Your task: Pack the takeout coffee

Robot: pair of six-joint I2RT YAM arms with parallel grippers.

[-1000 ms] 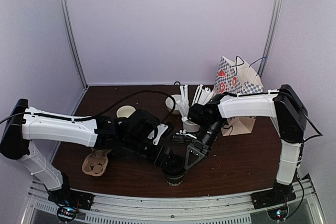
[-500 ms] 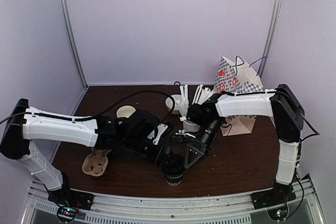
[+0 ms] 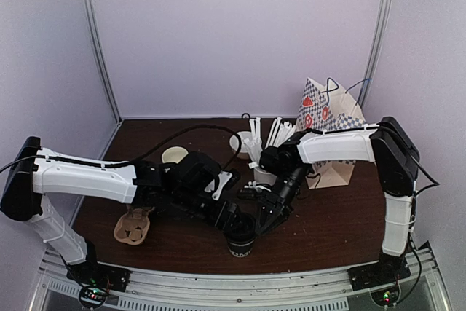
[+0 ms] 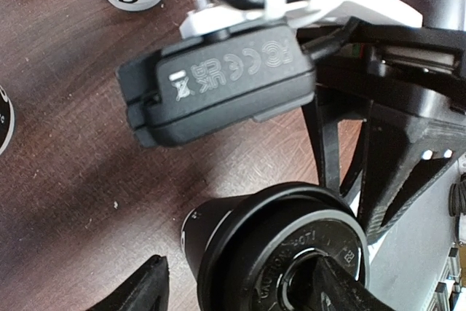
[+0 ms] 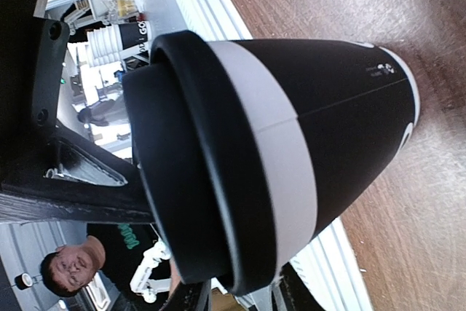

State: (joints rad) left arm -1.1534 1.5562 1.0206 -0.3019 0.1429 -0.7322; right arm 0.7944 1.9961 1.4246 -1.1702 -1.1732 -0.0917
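A black cup (image 3: 239, 242) stands upright near the front edge of the brown surface (image 3: 331, 216), between the two arms, with its black lid (image 4: 291, 260) on top. The left fingers (image 4: 142, 289) are spread wide to either side of it. One stands clear, with a strip of wood showing between it and the cup wall; the other overlaps the lid in the left wrist view (so released, not clamped). The right fingers (image 3: 261, 218) reach in from the right at about lid height. In the right wrist view the cup fills the frame, and two dark tips show at the bottom edge on either side of the lid's rim, but whether they pinch it I cannot tell. A cardboard carrier (image 3: 132, 227) lies left of the cup, well apart. Further back are a cream mug (image 3: 173, 155), a bunch of white stirrers (image 3: 256, 140), and a patterned bag (image 3: 328, 118) at the right.
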